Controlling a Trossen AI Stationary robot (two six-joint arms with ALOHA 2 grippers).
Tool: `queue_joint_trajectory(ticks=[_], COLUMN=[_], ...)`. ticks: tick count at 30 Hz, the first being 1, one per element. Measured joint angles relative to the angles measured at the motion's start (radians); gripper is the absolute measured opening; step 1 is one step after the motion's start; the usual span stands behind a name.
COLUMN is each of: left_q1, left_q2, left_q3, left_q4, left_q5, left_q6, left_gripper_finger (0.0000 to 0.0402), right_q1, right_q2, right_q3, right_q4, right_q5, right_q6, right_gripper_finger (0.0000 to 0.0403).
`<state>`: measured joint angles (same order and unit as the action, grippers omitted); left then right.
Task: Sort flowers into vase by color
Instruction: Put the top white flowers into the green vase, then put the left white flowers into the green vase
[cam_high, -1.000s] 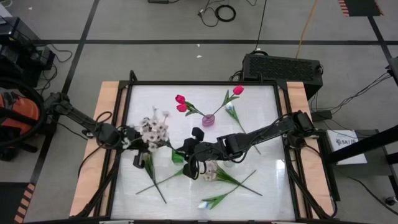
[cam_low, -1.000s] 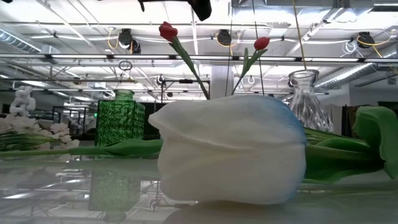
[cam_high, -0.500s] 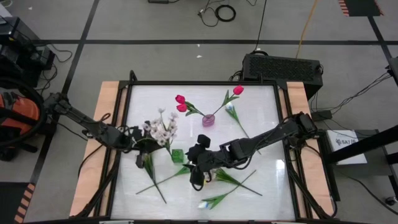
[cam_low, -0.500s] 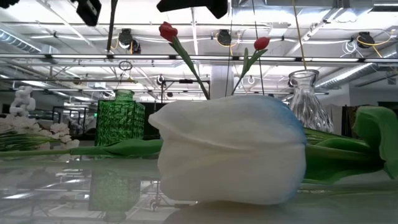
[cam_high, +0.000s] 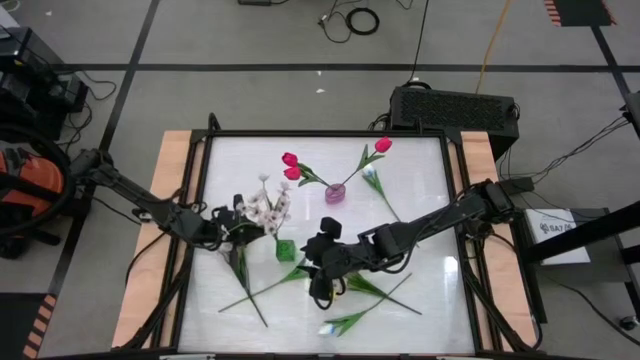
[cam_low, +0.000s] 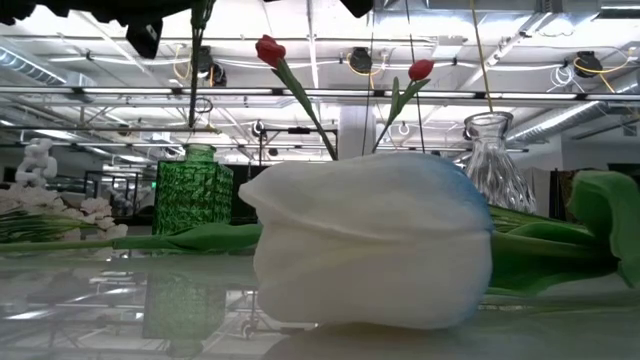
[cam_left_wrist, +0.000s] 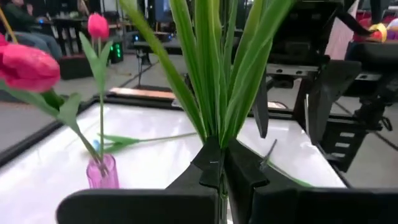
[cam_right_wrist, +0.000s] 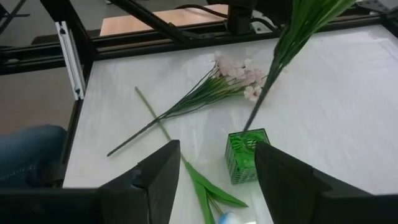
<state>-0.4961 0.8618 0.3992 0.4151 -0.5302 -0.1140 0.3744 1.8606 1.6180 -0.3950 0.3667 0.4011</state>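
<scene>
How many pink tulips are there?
3. Two pink tulips sit close together up and left of the little pink vase, one up and right of it. Their stems meet at the vase. Others may be hidden.

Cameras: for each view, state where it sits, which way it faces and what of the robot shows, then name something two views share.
High view: above the table, straight down; both arms, left gripper and right gripper.
Low view: table-top height, level across past a white tulip; dark arm parts at top.
Left wrist view: on left arm, toward the pink vase; fingers shut on cream blossom spray.
Right wrist view: on right arm, down at the table; open fingers.
Shared: green vase in high, low, right wrist views.
</scene>
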Motion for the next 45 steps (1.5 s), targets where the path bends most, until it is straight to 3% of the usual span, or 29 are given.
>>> queue_joint_trajectory(ticks=[9, 20, 24, 31, 39, 45], left_q1=[0.001, 0.001, 0.017, 0.023, 0.014, -0.016], left_q2=[0.075, 0.157, 0.158, 0.151, 0.036, -0.068], left_q3=[0.0, 0.001, 0.001, 0.001, 0.001, 0.003], left_q4=[0.014, 0.035, -0.045, -0.193, -0.322, -0.43], left_q5=[-0.08, -0.084, -0.082, -0.074, 0.031, 0.225], left_q6=[0.043, 0.024, -0.057, -0.149, -0.216, -0.332], left_gripper_finger=[0.0009, 0.0033, 0.0065, 0.0155, 0.0238, 0.0244], right_q1=[0.001, 0.001, 0.001, 0.007, 0.024, 0.038], right_q2=[0.0, 0.001, 0.001, 0.001, -0.006, -0.016], right_q3=[0.0, 0.0, 0.0, 0.0, 0.0, 0.0], right_q4=[0.0, 0.0, -0.003, -0.019, -0.049, -0.083], right_q5=[-0.003, -0.004, -0.007, -0.007, -0.007, -0.007], right_q6=[-0.001, -0.001, -0.001, 0.002, 0.011, 0.023], right_gripper_finger=[0.0199, 0.0199, 0.0199, 0.0199, 0.0199, 0.0199])
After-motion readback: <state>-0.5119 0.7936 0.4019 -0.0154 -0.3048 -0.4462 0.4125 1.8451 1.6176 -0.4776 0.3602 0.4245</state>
